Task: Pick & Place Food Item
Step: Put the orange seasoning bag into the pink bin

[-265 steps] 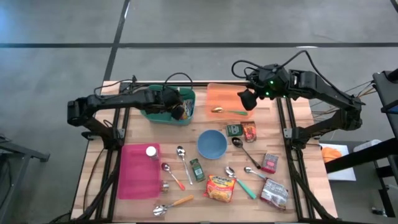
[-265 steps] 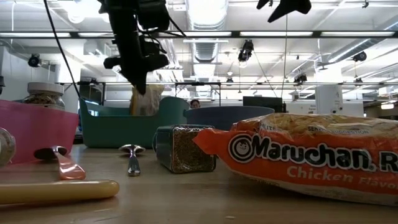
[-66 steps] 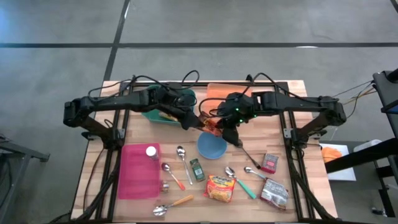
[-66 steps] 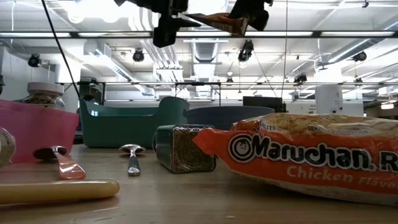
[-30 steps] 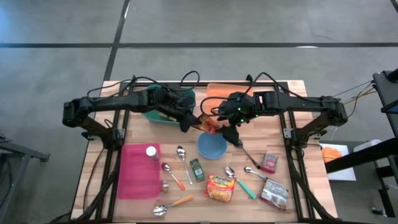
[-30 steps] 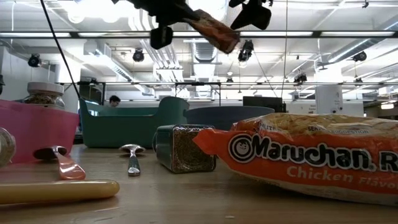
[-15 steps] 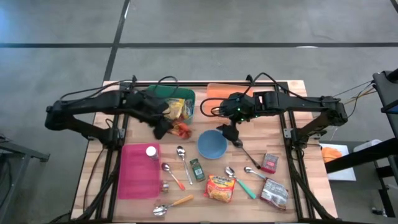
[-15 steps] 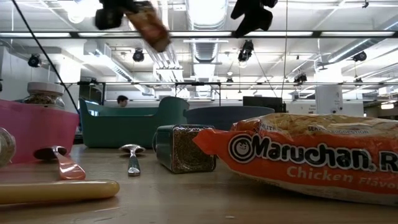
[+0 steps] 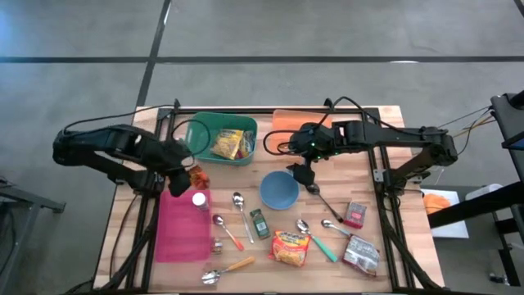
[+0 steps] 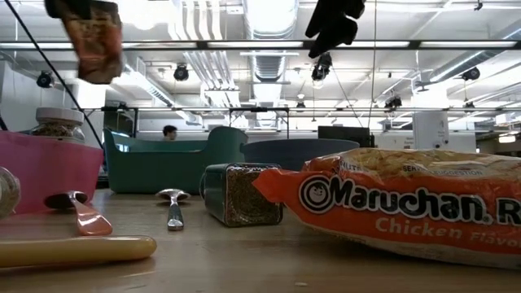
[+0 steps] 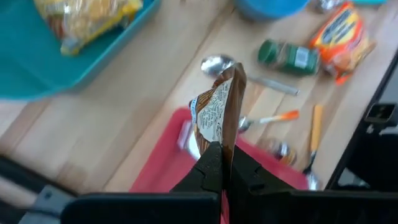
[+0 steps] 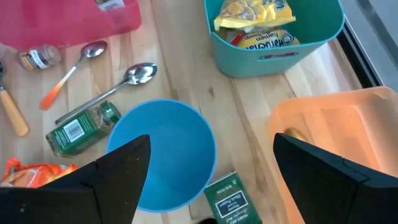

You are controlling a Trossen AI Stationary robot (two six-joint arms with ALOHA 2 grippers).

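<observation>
Left pincer (image 9: 182,170) clamped on snack packet (image 11: 219,107), held aloft over pink tray (image 9: 184,229) near bench's left edge, arm folded. Right pincer (image 9: 304,174) spread wide, hovering beside blue bowl (image 9: 279,190).

The bin (image 9: 205,152) stood at the bench's (image 9: 360,184) rear, left of the tray (image 9: 291,124). The bowl (image 9: 279,190) lay at centre. The left tool (image 9: 182,175) held a snack packet (image 9: 195,175) above the mat's (image 9: 182,233) rear edge; the right tool (image 9: 304,174) hung beside the bowl.
</observation>
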